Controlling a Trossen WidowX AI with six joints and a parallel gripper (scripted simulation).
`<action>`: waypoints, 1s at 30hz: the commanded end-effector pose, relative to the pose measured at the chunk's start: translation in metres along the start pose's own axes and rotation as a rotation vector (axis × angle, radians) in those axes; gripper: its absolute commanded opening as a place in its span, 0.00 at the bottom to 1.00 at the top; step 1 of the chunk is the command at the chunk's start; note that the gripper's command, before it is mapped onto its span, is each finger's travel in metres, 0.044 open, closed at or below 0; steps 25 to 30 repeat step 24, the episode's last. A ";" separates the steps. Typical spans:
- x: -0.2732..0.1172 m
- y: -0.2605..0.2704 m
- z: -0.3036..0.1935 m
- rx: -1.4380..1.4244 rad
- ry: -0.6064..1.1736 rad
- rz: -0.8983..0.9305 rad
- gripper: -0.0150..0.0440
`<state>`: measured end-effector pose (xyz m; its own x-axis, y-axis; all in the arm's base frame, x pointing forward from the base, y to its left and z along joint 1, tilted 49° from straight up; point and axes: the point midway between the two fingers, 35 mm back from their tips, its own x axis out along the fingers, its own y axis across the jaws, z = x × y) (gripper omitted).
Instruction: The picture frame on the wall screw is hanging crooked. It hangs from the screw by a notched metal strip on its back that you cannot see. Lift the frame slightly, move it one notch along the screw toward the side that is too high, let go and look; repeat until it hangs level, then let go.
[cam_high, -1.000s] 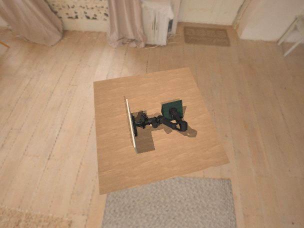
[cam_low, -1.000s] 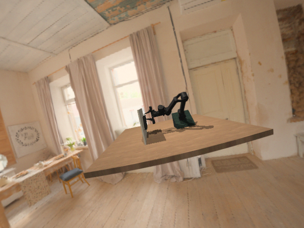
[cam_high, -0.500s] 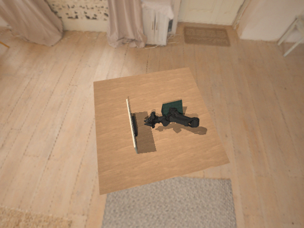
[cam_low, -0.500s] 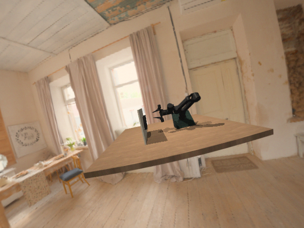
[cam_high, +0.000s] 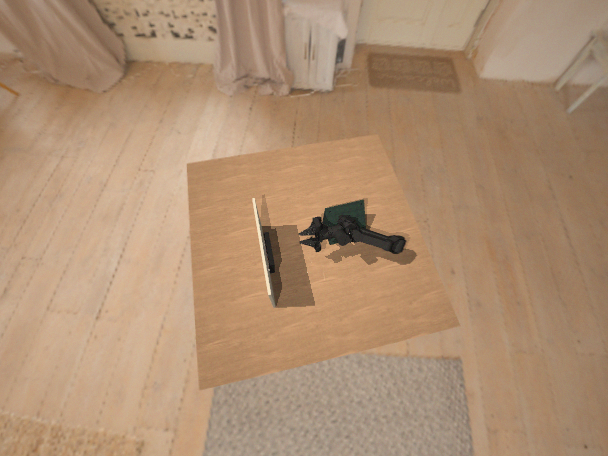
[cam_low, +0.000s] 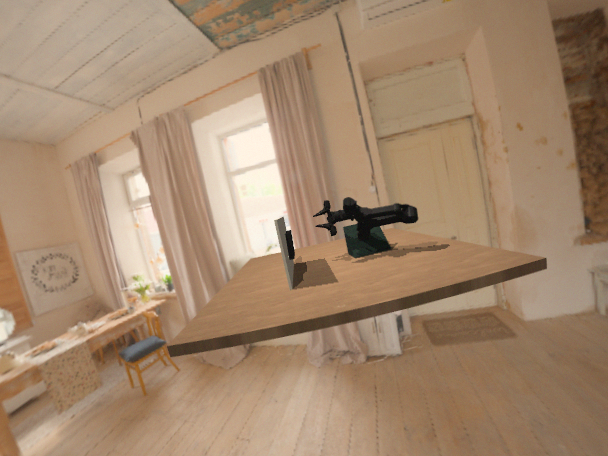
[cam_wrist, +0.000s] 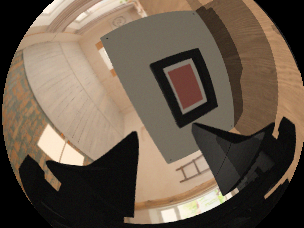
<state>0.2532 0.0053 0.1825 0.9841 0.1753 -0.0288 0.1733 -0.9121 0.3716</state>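
Note:
The picture frame is black, with a white mat and a red picture. It hangs on the robot's side of the upright grey panel. In the wrist view, which is turned on its side, the frame's edges run nearly parallel to the panel's edges; a small tilt cannot be ruled out. The screw and notched strip are hidden. My gripper is open and empty, its fingertips standing off from the frame with a clear gap.
The panel stands on the wooden table. The arm's dark green base block is behind the gripper, on the far side from the panel. The arm is folded back above it. Shadows fall beside the panel and arm.

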 end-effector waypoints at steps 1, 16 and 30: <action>-0.018 0.000 0.006 0.060 -0.004 -0.006 0.69; -0.037 -0.002 0.012 0.128 -0.005 -0.005 0.69; -0.037 -0.002 0.012 0.128 -0.005 -0.005 0.69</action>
